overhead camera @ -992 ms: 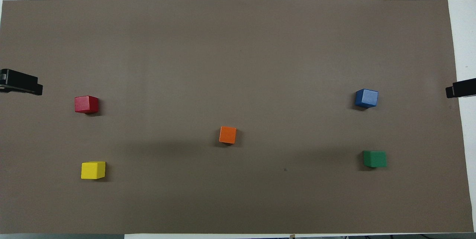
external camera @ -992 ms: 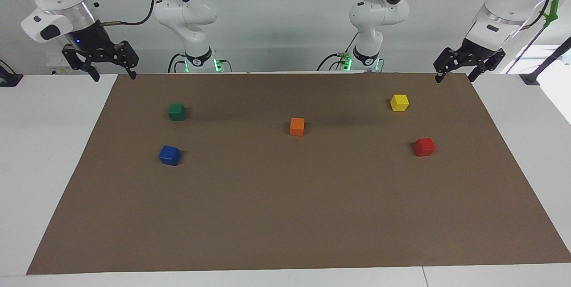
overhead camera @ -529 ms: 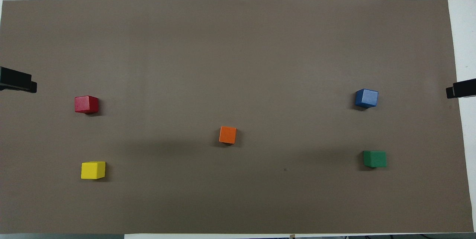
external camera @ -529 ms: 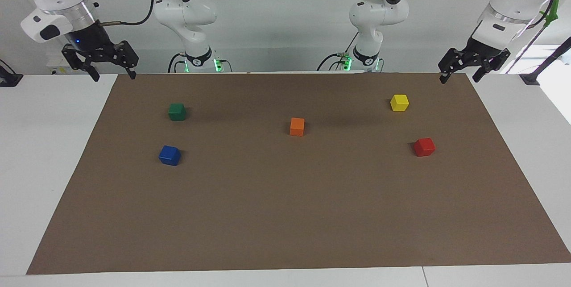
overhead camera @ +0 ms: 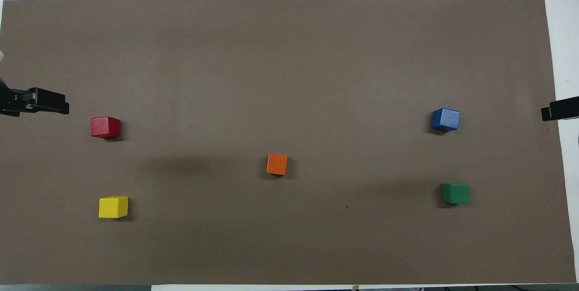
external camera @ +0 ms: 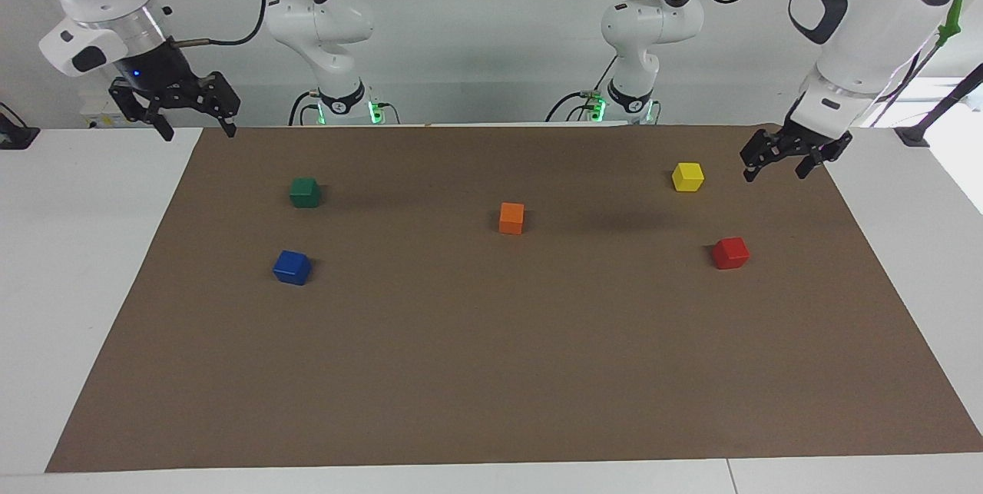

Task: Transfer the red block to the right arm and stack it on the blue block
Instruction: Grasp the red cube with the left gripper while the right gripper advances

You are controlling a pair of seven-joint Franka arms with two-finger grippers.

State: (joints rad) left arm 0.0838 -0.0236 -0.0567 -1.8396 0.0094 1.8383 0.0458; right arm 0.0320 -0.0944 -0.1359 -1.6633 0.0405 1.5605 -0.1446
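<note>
Brown mat (external camera: 491, 371) covered the table. Nearest the robots sat the yellow block (external camera: 687, 176) at the left arm's end and the green block (external camera: 305, 192) at the right arm's end, then the orange block (external camera: 511, 217) mid-mat. Farther out, the red block (external camera: 730, 253) and blue block (external camera: 292, 266) sat well apart. Left gripper (external camera: 782, 164) hung wide open and empty over the mat beside the red block. Right gripper (external camera: 193, 122) waited over the mat's edge, open, empty too.
</note>
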